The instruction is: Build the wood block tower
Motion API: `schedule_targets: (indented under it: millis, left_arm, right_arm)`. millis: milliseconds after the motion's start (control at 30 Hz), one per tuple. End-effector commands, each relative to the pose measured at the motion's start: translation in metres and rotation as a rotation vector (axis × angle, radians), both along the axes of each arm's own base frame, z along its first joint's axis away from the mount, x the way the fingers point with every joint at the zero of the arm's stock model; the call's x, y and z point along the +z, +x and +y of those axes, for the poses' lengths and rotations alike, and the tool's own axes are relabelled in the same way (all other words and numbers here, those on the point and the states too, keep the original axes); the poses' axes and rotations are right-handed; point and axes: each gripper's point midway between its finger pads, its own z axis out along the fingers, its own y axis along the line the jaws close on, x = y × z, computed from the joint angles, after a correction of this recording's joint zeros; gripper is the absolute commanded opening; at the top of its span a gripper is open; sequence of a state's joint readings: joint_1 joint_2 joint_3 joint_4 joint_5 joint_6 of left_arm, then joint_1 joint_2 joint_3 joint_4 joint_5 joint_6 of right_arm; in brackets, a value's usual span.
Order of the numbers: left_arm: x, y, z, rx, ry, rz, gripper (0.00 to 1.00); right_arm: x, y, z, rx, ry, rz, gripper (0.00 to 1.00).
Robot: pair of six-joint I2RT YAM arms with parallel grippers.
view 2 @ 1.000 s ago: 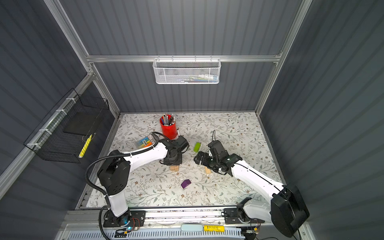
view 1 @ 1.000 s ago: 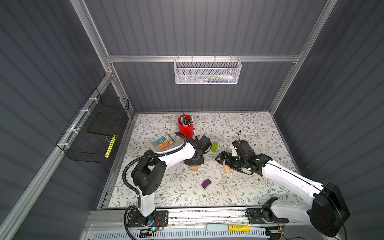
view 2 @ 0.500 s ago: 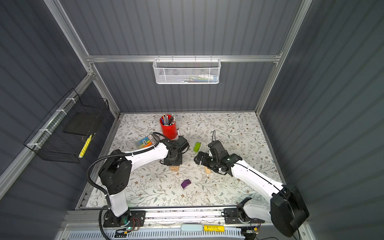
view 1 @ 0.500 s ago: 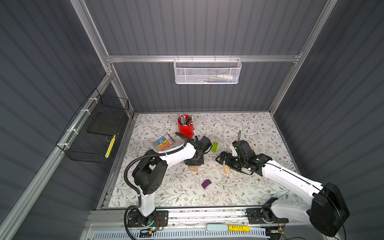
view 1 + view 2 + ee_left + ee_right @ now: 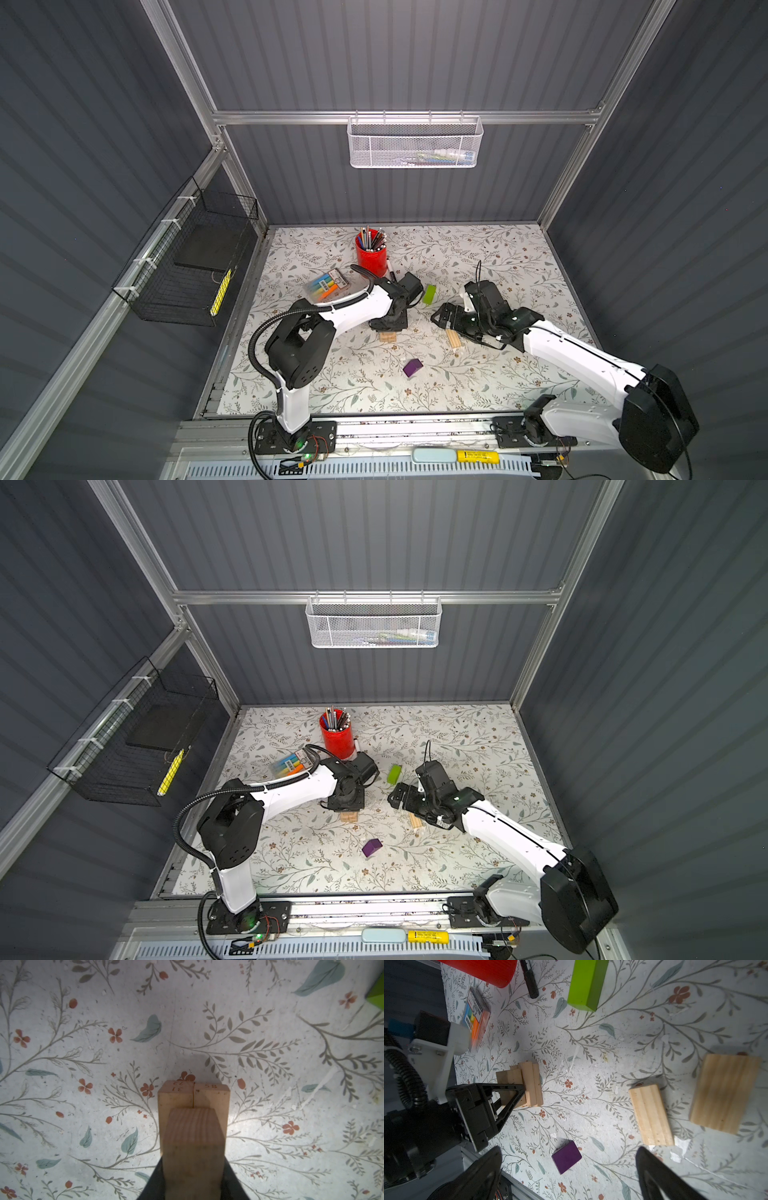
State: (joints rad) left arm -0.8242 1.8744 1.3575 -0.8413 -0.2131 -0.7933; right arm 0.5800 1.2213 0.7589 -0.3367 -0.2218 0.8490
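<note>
The wood block tower (image 5: pixel 387 336) (image 5: pixel 349 816) is a low stack of pale planks at mid-table. My left gripper (image 5: pixel 390 322) (image 5: pixel 192 1180) stands over it, shut on a pale wood block (image 5: pixel 193 1147) that hangs just above two planks lying side by side (image 5: pixel 193 1095). My right gripper (image 5: pixel 444 318) (image 5: pixel 569 1149) is open and holds nothing, above the loose wood blocks (image 5: pixel 454 338) (image 5: pixel 651 1114). More planks (image 5: pixel 724 1093) lie beside those. The lime-green block (image 5: pixel 429 294) (image 5: pixel 586 985) lies behind, and the purple block (image 5: pixel 412 368) (image 5: pixel 566 1159) in front.
A red pencil cup (image 5: pixel 371 251) stands at the back, with a black marker (image 5: pixel 391 270) and a pack of highlighters (image 5: pixel 328 284) near it. A white mesh basket (image 5: pixel 415 143) hangs on the back wall and a black wire basket (image 5: pixel 187 266) on the left wall.
</note>
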Motion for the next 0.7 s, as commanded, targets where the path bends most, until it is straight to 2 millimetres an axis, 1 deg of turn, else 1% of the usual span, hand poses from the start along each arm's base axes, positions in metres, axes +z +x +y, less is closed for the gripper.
schedule_targets:
  millis: [0, 233, 667]
  left_arm:
    - [-0.0039, -0.0026, 0.0007, -0.003, 0.01, 0.013, 0.12]
    - [-0.0026, -0.0027, 0.0008, -0.002, 0.01, 0.011, 0.2]
    - [-0.0003, -0.0027, 0.0, 0.001, 0.005, 0.009, 0.31]
  right_arm:
    - [-0.0062, -0.0012, -0.0017, -0.003, -0.004, 0.016, 0.99]
    - [-0.0061, -0.0012, -0.0017, -0.003, -0.003, 0.016, 0.99]
    - [-0.004, -0.0002, -0.0014, 0.0, -0.003, 0.012, 0.99]
